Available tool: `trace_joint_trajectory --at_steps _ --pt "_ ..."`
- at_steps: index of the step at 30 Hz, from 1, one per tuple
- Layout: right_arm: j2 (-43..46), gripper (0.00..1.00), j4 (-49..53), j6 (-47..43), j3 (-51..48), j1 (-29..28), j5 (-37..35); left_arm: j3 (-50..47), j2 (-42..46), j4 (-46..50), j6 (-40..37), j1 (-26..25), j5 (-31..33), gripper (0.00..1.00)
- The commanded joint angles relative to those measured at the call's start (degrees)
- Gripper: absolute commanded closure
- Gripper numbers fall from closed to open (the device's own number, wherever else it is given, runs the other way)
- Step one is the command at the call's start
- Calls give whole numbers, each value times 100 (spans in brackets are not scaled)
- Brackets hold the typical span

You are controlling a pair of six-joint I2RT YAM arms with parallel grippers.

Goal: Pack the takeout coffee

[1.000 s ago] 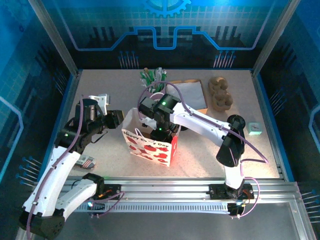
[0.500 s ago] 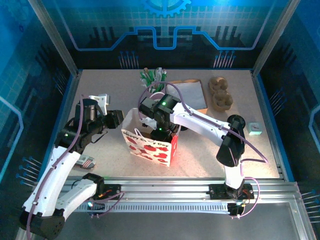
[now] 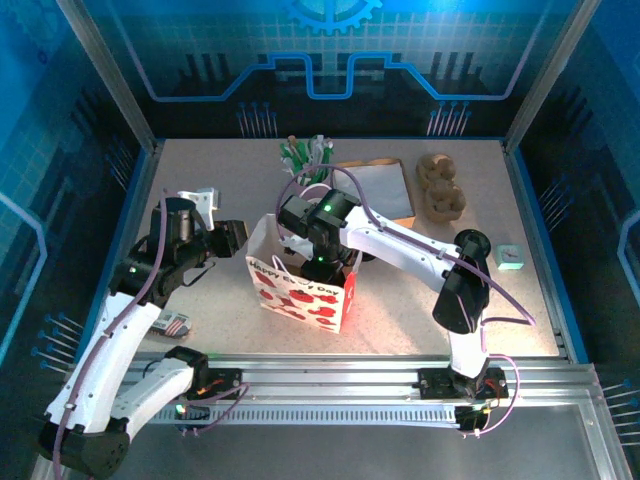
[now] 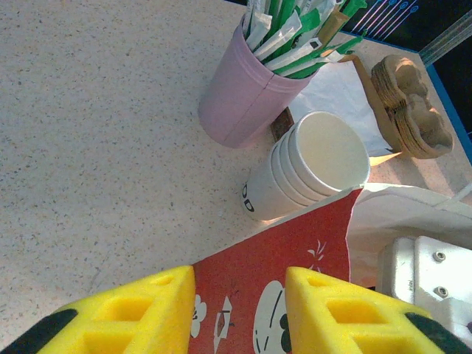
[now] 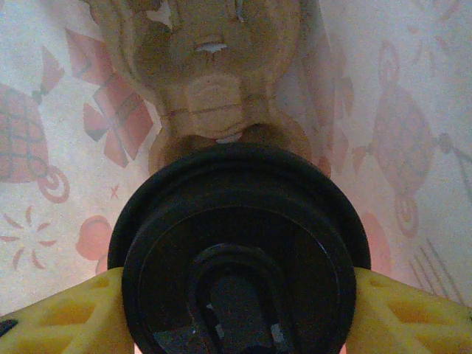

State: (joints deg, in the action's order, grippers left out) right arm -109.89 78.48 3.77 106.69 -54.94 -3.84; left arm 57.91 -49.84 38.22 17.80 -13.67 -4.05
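Far left, a small packet (image 3: 175, 323) lies on the table (image 3: 215, 165) beside the left arm. The left gripper (image 3: 230, 240) sits just beside the gift bag's (image 3: 300, 292) left rim. Its yellow fingers (image 4: 122, 313) are apart, and the bag's red printed wall shows in the gap. Cannot tell if they touch the paper.

The bag stands upright at table centre, mouth open. The right gripper (image 5: 232, 284) reaches down into it from above. Its jaws are clamped on the takeout coffee (image 5: 236, 221), one on each side of the round black lid. The coffee hangs inside the bag, directly over a brown cardboard carrier (image 5: 214, 81) on the bag floor. Cannot tell if cup and carrier touch.

Behind the bag stands a pink cup (image 4: 240, 103) full of green-white sticks. Just right of it a stack of white cups (image 4: 310, 173) stands upright, touching the bag's edge. White napkins (image 4: 335, 92) lie behind the stack. Further right are more cardboard carriers (image 3: 441, 187). A teal box (image 3: 510, 257) sits near the right edge.
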Motion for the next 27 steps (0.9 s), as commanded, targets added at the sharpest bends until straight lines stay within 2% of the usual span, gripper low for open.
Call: trace_joint_trajectory --at_steps 1,27 --pt "46 61 46 -31 -123 71 119 -89 52 -102 -119 31 67 62" --pt "44 61 -86 -39 -272 98 156 -96 53 -89 -138 31 85 62"
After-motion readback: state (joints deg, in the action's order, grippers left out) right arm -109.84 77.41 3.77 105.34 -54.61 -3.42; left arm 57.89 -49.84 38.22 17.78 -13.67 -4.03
